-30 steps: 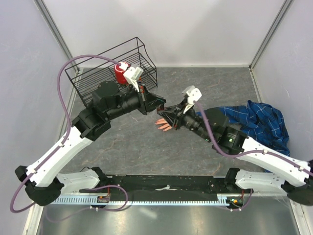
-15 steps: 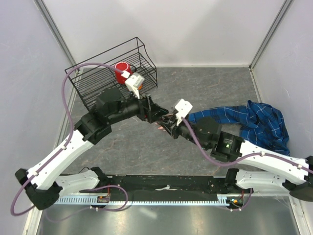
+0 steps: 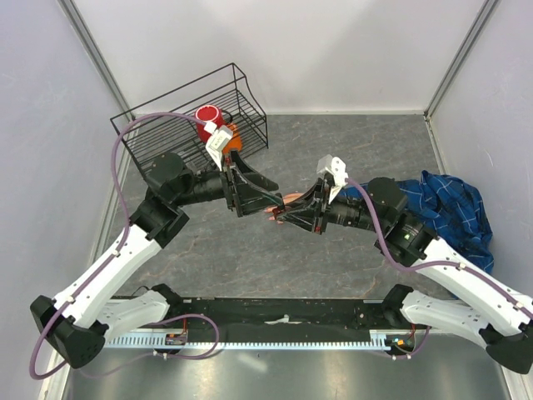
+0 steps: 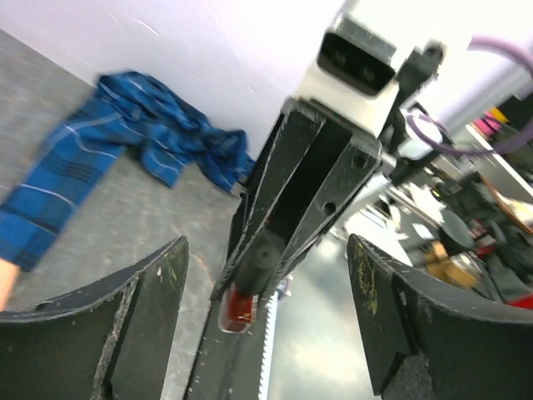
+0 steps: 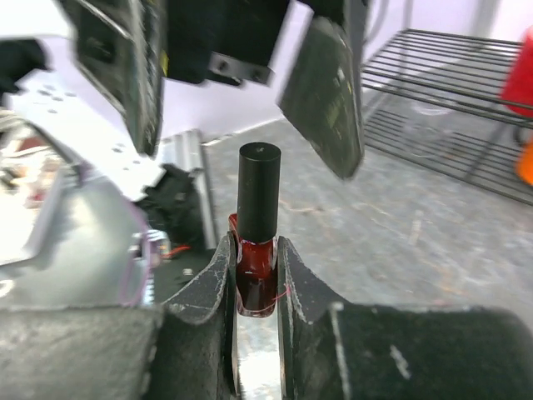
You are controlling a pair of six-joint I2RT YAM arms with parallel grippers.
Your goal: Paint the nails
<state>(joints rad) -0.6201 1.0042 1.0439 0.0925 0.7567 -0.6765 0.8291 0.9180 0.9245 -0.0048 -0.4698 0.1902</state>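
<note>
Peach fake hand (image 3: 288, 198), one only, lies near the desk's middle, mostly hidden under two grippers; its nails are too small to make out. Its fingers point toward the left edge, long axis left to right, blue plaid sleeve (image 3: 450, 208) toward the right edge. Left gripper (image 3: 271, 198): jaws wide apart, empty. Right gripper (image 5: 255, 250): clamped on one dark red polish bottle (image 5: 258, 187), black cap protruding.

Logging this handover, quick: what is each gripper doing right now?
Left gripper: open, holding nothing.
Right gripper: closed on the capped nail polish bottle.
</note>
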